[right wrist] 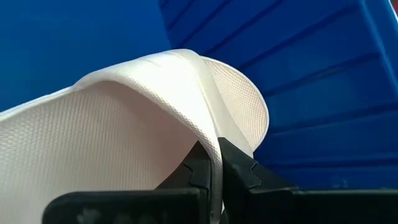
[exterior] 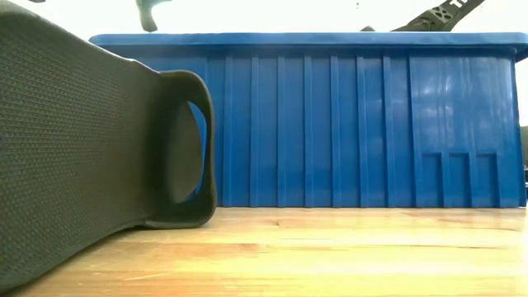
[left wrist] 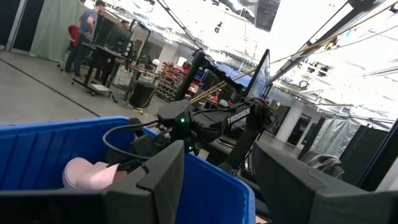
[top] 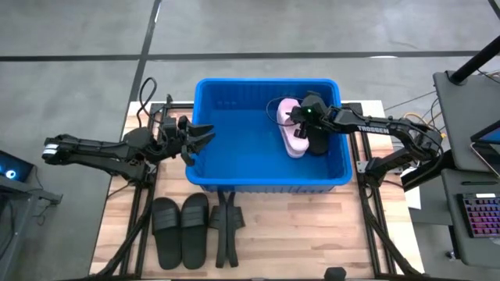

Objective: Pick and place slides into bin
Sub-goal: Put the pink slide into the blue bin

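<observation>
In the high view the right arm hides much of the pale pink open-toed slide (top: 291, 127), so whether one or two pink slides lie there cannot be told. The right tool (top: 301, 125) reaches into the right half of the large bright blue ribbed plastic bin (top: 234, 178); in its wrist view its dark fingers (right wrist: 236, 169) are pinched narrow on the edge of the pink slide's wide strap, inside the blue walls. The left tool (top: 197, 140) hovers at the bin's left rim, its fingers partly open and empty. Two matte black slides (top: 181, 229) lie flat side by side on the wooden tabletop (top: 312, 234) in front of the bin; beside them two more black slides stand on edge, hard to make out. One black slide fills the low view's left, cut off by the picture's edge.
</observation>
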Controlling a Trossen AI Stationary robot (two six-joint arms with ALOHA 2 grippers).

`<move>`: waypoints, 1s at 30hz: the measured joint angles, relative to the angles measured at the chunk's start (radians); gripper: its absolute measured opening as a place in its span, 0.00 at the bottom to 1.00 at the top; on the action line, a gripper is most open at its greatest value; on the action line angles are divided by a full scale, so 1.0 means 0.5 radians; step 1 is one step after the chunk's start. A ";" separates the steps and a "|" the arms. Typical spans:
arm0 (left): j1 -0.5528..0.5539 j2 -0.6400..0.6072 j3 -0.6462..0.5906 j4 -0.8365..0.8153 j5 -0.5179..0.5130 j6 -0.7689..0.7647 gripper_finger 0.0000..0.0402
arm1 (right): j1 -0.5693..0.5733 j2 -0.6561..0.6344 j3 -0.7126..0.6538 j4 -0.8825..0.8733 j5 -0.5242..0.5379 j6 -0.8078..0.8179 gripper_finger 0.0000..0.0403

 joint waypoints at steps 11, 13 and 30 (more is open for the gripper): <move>0.000 -0.001 0.001 0.000 0.001 0.000 0.44 | 0.012 0.012 -0.002 -0.022 0.051 0.163 0.02; 0.000 -0.002 0.001 0.000 0.000 0.000 0.44 | 0.011 0.025 -0.002 -0.026 0.054 0.053 0.02; -0.001 -0.001 0.001 -0.001 0.001 0.000 0.44 | 0.012 0.083 0.000 -0.036 0.055 -0.133 0.02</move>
